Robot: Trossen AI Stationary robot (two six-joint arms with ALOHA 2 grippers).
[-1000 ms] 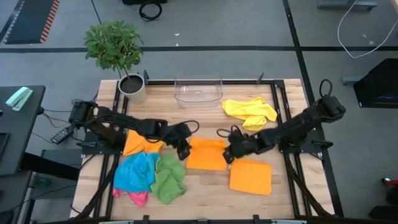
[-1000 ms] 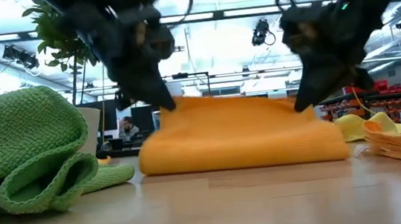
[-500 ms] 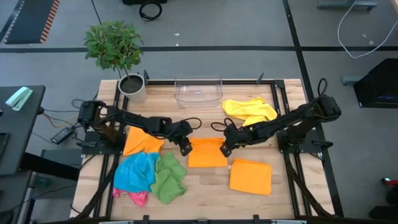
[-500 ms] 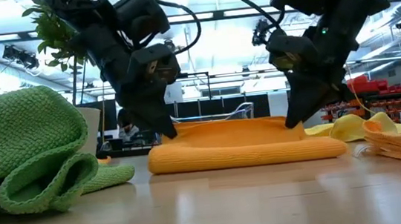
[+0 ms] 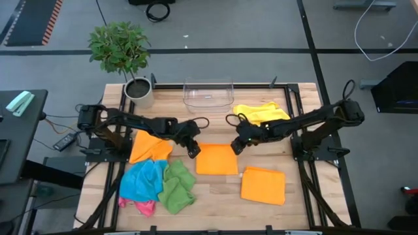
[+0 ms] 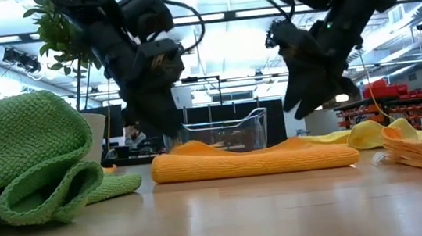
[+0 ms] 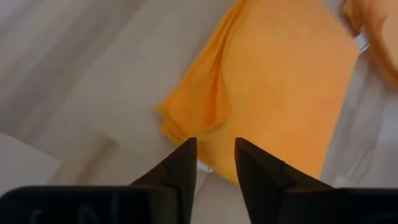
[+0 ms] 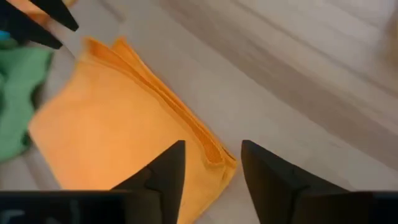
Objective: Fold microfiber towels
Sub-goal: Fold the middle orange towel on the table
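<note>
Both arms reach in over the middle of the table, wrists angled down. The left gripper has its 2 fingers parted and holding nothing. The right gripper is lifted, its 2 fingers spread wider and also holding nothing.

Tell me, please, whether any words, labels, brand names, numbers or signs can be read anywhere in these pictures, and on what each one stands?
None can be read. The microfiber towels, such as the folded orange towel, are plain and carry no readable print.
The clear plastic bin and the plant pot show no label.
The shelves in the room behind the table hold items too small and blurred to read.
</note>
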